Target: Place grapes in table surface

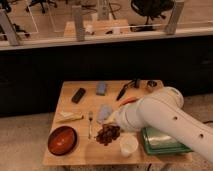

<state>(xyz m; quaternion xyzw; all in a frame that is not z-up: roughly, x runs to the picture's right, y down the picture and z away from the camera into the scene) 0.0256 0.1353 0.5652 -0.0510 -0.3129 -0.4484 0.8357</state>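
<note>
The dark reddish-purple grapes (107, 134) hang in a lumpy bunch from my gripper above the light wooden table surface (75, 107), near its front edge, between a fork (90, 124) and a white cup (128, 145). My gripper (112, 121) is at the end of the big white arm that reaches in from the right. It is just above and behind the grapes, very close to them.
A red-brown bowl (62, 140) sits front left. A green tray (161, 145) lies under the arm at the right. A black remote (78, 95), a blue-grey block (101, 88), a black utensil (121, 92), a pale cloth (104, 112) and a yellowish item (69, 116) lie further back.
</note>
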